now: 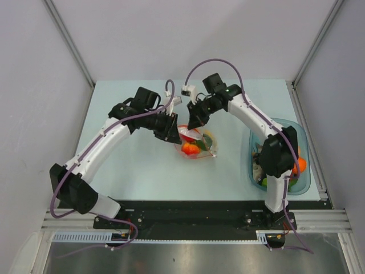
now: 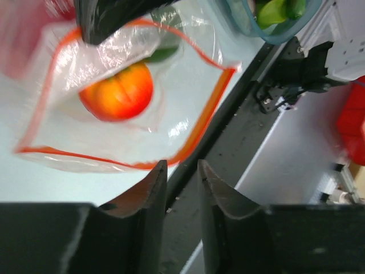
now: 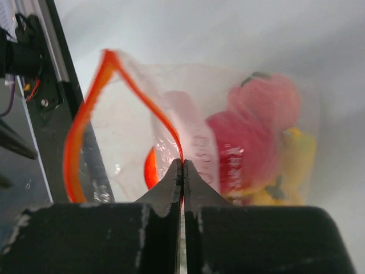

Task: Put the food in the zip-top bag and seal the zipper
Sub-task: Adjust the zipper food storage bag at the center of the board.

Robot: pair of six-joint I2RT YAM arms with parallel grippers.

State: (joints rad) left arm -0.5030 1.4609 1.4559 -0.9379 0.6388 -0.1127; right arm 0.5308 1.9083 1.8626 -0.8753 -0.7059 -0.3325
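The clear zip-top bag (image 1: 198,146) lies mid-table with food inside. My right gripper (image 3: 183,162) is shut on the bag's red-orange zipper (image 3: 91,94), pinching the strip at its middle. Behind the plastic sit a pink-red piece (image 3: 256,131) and a yellow piece (image 3: 299,151). In the left wrist view the bag (image 2: 182,97) holds an orange-red round fruit (image 2: 117,91), and the zipper (image 2: 199,123) frames its mouth. My left gripper (image 2: 181,164) stands slightly open above the rim, with nothing between its fingers. From above, the left gripper (image 1: 173,133) and the right gripper (image 1: 194,124) flank the bag's far side.
A teal translucent tub (image 1: 255,171) stands at the right edge of the table beside the right arm, holding an orange piece (image 1: 300,165) and green pieces (image 2: 274,10). The black rail (image 1: 194,212) with the arm bases runs along the near edge.
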